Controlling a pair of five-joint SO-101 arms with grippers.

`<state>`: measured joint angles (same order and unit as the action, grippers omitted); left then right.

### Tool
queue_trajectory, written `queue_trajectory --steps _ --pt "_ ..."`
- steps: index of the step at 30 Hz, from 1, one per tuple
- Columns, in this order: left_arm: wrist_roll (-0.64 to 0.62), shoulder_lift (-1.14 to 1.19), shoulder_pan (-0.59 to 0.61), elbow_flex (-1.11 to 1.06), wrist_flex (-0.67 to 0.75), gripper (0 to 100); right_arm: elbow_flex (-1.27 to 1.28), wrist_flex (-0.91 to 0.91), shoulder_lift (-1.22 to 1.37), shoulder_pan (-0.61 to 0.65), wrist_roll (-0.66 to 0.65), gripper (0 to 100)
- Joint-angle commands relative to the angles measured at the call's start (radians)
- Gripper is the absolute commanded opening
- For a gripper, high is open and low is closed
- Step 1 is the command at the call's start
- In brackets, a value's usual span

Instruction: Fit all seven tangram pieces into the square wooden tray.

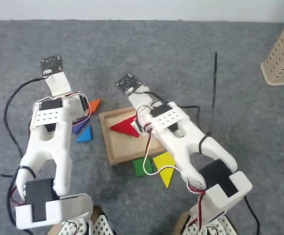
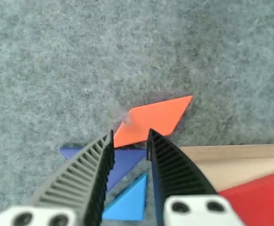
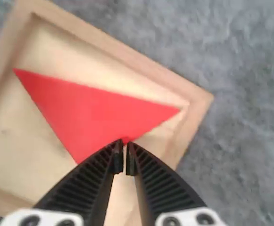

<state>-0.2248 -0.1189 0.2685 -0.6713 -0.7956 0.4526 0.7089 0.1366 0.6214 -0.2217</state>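
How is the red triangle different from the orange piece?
The red triangle piece has three corners; the orange slanted piece has four. The red one is in the square wooden tray; the orange one lies on the grey carpet outside. The right gripper pinches the red one's edge; the left gripper is open by the orange one. Both are flat.

Wooden tray (image 3: 113, 53) is pale bare wood, smooth and matt (grain barely visible); red triangle (image 3: 94, 113) looks smooth, matt too; table covering (image 2: 80, 47) is fuzzy grey felt-like cloth; left gripper (image 2: 130, 134) has ribbed matt black plastic fingers (image 2: 174, 165); arm shells (image 1: 181, 137) are smooth white plastic
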Motion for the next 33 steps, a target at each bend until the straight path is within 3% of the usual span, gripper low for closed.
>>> queue_trajectory --steps 1,9,15,20,26,30,33 --pt "-0.005 -0.051 -0.005 0.042 0.021 11 -0.032 -0.024 -0.007 0.012 0.005 0.6" --pt "-0.005 -0.051 -0.005 0.042 0.021 11 -0.129 -0.015 0.088 -0.002 0.009 0.6" --pt "-0.005 -0.051 -0.005 0.042 0.021 11 -0.153 0.087 -0.048 -0.005 0.130 0.6" --pt "-0.005 -0.051 -0.005 0.044 0.021 11 -0.051 -0.001 -0.136 0.015 0.129 0.6" --pt "-0.005 -0.051 -0.003 0.044 0.021 11 -0.014 -0.137 -0.012 0.027 0.127 0.6" --pt "-0.005 -0.051 -0.002 0.042 0.021 11 -0.098 -0.064 0.061 0.018 0.127 0.6" --pt "-0.005 -0.051 -0.002 0.042 0.021 11 -0.193 0.116 0.016 -0.044 0.135 0.6"
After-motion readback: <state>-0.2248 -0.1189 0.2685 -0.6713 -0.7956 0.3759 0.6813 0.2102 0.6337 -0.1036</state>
